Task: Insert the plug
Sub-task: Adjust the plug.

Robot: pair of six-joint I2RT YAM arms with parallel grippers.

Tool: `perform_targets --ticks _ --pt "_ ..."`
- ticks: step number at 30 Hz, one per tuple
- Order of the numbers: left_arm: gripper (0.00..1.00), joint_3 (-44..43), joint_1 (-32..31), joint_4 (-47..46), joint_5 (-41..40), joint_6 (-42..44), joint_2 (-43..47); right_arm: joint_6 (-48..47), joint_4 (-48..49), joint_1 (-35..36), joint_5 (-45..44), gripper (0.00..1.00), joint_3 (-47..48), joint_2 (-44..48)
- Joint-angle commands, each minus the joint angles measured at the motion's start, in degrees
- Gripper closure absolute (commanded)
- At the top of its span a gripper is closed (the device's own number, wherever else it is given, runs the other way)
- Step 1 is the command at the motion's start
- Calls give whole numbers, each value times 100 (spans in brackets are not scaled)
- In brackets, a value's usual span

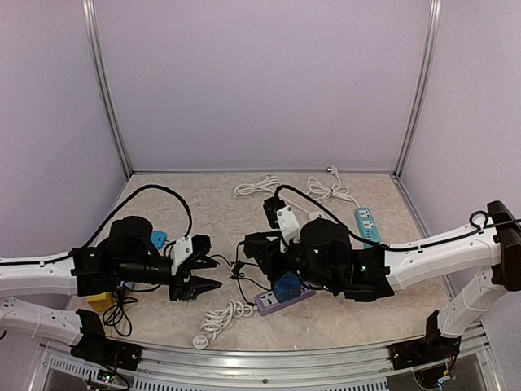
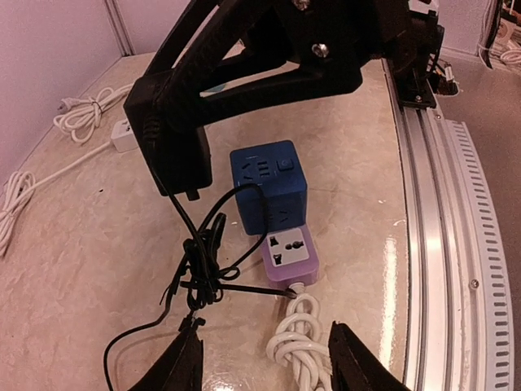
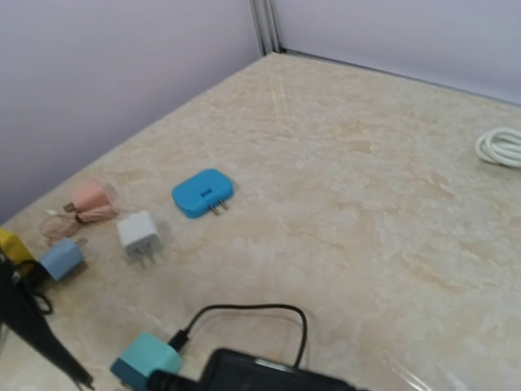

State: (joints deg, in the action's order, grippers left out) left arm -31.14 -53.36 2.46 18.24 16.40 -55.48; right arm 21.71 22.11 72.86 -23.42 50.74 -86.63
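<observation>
— Top external view first: where is the black plug?
— It is at the tip of the right gripper (image 1: 260,244), which reaches leftward over the middle of the table. The left wrist view shows it better. There the black plug (image 2: 182,173) is pinched in those fingers, just left of the blue cube socket (image 2: 269,187), close to it but apart.
— Which way does it point?
— Its long axis stands roughly upright. The black cable (image 2: 203,244) leaves its upper end and drops into a tangle on the table (image 1: 358,326). The pins are hidden, so I cannot tell which way they face.
— And the strip?
— The purple power strip (image 1: 303,295) lies flat with its sockets up. Its long axis runs left to right, the right end a little farther away. The blue cube socket sits on its middle, and one free socket shows on the left part. A white cord (image 1: 224,316) lies coiled off the left end.
— What about the left gripper?
— The left gripper (image 1: 205,265) points right toward the strip with its jaws apart. The cable tangle lies just ahead of one finger, and the white cord's coil lies between the two.
</observation>
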Motion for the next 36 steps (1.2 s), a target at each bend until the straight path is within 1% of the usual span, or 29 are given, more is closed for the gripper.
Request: perform_targets --ticks 1,5,7,9,11,13,14,15,20,25,27,28,31,33,34,36 --pt "49 339 -161 -2019 -472 -853 4 -63 -11 124 -205 100 109 -172" --pt "49 432 -286 -2779 -583 -1156 -262 -115 -137 258 -141 100 119 -158" --pt "51 402 -424 -2839 -605 -1303 -402 -108 -91 288 -96 100 59 -116" --pt "52 340 -530 -2690 -575 -1483 -533 -148 -104 307 -100 100 37 -73" --pt "57 298 -568 -2569 -620 -1604 -674 -212 -110 319 -98 100 20 -21" --pt "67 284 -573 -2530 -872 -1610 -761 -256 -85 319 -71 100 -17 26" --pt "70 291 -568 -2519 -992 -1607 -789 -275 -54 319 -61 100 -40 53" --pt "72 278 -562 -2521 -1053 -1565 -803 -300 -24 325 -31 100 -59 72" --pt "72 103 -568 -2591 -1280 -1351 -896 -411 31 324 64 100 -58 76" --pt "72 -82 -389 -2256 -1369 -1233 -874 -430 -2 324 17 100 -126 172" --pt "69 -81 -364 -2095 -1288 -1044 -790 -429 -57 325 -27 100 -139 221" --pt "67 -66 -367 -2025 -1288 -987 -762 -431 -79 320 -32 100 -132 247" --pt "50 -3 -359 -1962 -1210 -980 -739 -417 -70 325 8 100 -84 294" --pt "44 42 -373 -2114 -1003 -1057 -774 -370 -67 320 12 100 -9 277" --pt "41 52 -394 -2201 -940 -1101 -792 -350 -57 325 51 100 42 252" --pt "41 40 -447 -2405 -936 -1149 -859 -340 -34 329 163 100 140 171"
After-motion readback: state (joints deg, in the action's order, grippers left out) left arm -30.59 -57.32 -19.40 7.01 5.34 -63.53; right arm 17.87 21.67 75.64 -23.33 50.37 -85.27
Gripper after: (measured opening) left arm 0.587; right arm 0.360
